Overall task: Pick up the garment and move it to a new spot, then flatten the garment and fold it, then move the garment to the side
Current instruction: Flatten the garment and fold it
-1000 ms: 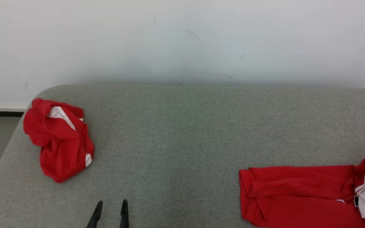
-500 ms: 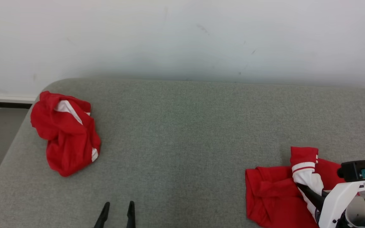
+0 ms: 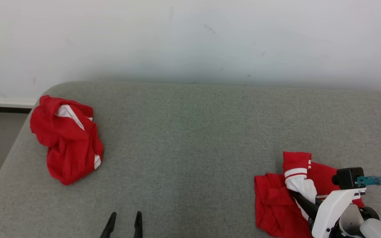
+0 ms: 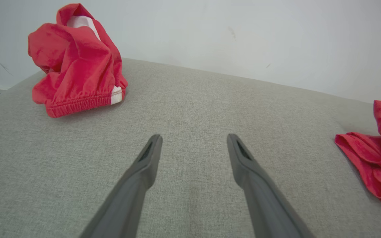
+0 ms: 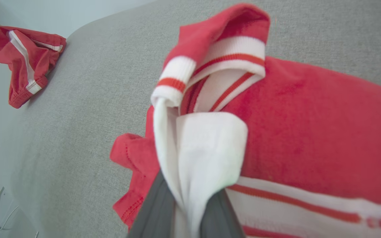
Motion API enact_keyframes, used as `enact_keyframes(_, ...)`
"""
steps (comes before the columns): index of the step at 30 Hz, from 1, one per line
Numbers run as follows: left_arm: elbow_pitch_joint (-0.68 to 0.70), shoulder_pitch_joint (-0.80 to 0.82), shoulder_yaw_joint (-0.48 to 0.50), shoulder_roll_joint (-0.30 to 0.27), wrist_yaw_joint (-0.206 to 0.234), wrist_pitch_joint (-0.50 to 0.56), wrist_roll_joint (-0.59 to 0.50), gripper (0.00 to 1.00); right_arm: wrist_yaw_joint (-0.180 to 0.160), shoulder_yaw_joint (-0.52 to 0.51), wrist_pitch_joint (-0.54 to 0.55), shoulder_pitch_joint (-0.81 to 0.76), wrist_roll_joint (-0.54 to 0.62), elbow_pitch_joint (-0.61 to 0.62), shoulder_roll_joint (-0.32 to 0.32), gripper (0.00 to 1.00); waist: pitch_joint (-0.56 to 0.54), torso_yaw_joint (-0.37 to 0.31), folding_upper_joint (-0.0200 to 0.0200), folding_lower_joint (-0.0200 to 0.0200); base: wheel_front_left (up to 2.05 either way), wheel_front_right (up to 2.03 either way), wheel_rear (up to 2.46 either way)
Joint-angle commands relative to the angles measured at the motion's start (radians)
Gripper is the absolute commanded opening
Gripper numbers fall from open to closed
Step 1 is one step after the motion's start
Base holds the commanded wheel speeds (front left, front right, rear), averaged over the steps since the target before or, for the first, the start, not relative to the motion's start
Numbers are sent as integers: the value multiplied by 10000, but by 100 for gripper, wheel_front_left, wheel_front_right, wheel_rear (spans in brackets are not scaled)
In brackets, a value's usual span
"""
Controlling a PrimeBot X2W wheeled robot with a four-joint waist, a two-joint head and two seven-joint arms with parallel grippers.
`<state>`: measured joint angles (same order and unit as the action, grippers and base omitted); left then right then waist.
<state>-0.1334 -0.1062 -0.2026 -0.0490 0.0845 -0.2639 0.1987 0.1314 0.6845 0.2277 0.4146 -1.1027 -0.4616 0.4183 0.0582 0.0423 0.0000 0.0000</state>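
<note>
Grey upholstery (image 3: 190, 132) runs under a pale wall (image 3: 190, 39), and the garment (image 3: 271, 205), red with white striped trim, lies bunched at the lower right of the head view. A second ago it lay stretched out flat toward the right edge. Now it has been drawn in over itself, and a striped band stands up above the heap. The right gripper (image 5: 190, 208) pinches a fold of the white cloth between its fingers, as the right wrist view shows plainly. I judge the folding to be under way, with the flattening done and the move to the side not yet done. The left gripper (image 4: 193, 145) hangs spread wide over bare cushion near the front edge, holding nothing. Well apart at the far left sits a second red garment (image 3: 66, 138), crumpled and untouched
</note>
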Motion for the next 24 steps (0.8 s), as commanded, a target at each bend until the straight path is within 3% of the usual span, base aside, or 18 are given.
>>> enact_keyframes(1, -42, 91, 23, -32, 18, -1, -10, 100, -18, 1, -5, -96, 50, 51, 10, 22, -5, -13, 0, 0, 0, 0, 0)
enact_keyframes(3, -45, 93, 52, -32, 29, -1, -5, 100, -18, 24, 69, -154, 61, 189, -42, 26, -22, -43, 0, 0, 0, 0, 0)
enact_keyframes(5, -60, 58, 77, -34, 24, 0, 4, 100, -18, 42, 114, -225, 42, 333, -92, 49, -47, -83, 0, 0, 0, 0, 0)
enact_keyframes(6, -72, 36, 94, -34, 14, 0, -1, 100, -18, 44, 125, -257, 20, 410, -123, 100, -63, -104, 0, 0, 0, 0, 0)
enact_keyframes(16, -135, -133, 246, -34, -77, -1, -66, 100, -18, -21, -130, -640, -126, 1519, -204, 100, -324, -345, 0, 0, 0, 0, 0)
enact_keyframes(24, -61, -339, 456, -32, -71, -1, -41, 100, -19, -779, -849, -1418, -26, 3057, 287, 100, -567, -630, 0, 0, 0, 0, 0)
